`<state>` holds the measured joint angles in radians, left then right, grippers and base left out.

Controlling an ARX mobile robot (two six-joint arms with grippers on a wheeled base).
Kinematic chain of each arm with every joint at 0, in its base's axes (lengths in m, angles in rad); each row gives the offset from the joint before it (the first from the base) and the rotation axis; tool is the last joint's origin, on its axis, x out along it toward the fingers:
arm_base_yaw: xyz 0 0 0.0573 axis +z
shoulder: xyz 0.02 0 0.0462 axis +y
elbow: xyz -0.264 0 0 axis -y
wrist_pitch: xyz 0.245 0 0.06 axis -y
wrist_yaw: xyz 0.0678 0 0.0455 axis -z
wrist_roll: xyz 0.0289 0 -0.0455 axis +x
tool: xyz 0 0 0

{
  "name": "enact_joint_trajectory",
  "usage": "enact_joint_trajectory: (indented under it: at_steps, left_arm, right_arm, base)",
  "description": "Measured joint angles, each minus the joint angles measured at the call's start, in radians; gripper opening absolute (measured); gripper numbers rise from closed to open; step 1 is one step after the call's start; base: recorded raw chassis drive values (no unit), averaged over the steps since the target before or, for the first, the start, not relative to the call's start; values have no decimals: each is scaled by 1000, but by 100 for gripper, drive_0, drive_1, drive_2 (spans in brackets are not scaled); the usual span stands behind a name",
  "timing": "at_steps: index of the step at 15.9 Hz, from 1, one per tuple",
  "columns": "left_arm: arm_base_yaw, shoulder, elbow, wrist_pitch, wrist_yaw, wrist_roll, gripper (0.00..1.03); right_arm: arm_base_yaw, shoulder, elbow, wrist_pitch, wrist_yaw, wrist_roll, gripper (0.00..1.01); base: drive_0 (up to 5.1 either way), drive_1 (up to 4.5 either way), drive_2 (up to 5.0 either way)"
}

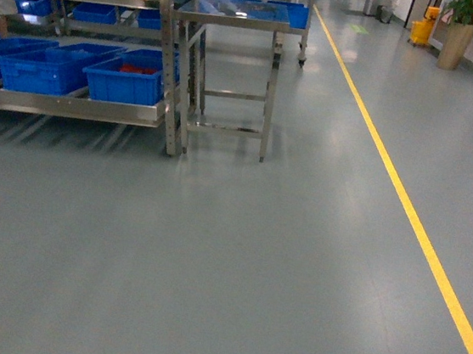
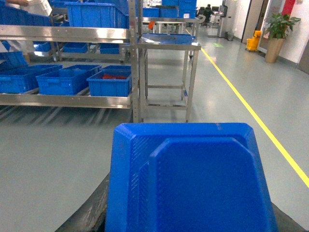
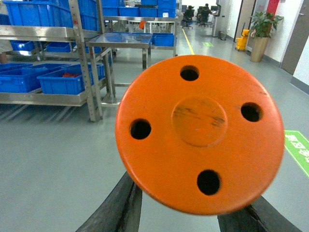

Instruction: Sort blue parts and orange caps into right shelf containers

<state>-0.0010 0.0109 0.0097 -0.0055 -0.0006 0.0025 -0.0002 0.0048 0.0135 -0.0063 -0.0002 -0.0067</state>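
Filling the lower middle of the left wrist view, the blue part (image 2: 190,179) sat held between the dark fingers (image 2: 89,212) of the left gripper (image 2: 188,224), whose jaws were closed on its lower edge, out of frame below. It looked like a moulded plastic piece with stepped, flat faces and chamfered corners: probably light and rigid, with smooth surfaces that could slip under a weak pinch, so a hold across two parallel flat faces seemed safest. In the right wrist view the orange cap (image 3: 199,134) was likewise carried by the right gripper (image 3: 193,217), its jaws narrowed onto the cap's underside or rim, the contact itself hidden behind the disc. The cap was a round disc with four through-holes and a scuffed raised centre; it appeared stiff, light and not fragile, and the rim looked the natural place to grip. Neither gripper showed in the head view, which looked over bare floor toward the steel shelf (image 1: 74,105) holding blue bins (image 1: 123,81), well away to the left, with a steel table (image 1: 237,23) beside it.
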Motion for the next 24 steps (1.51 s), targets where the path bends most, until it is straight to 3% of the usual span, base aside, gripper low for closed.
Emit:
enact_joint_trajectory:
  at_steps: [24]
  left_arm:
    - [0,0,0,-2,0,0,43]
  right_arm:
    - [0,0,0,-1,0,0,38]
  base:
    - [-6,427,-440]
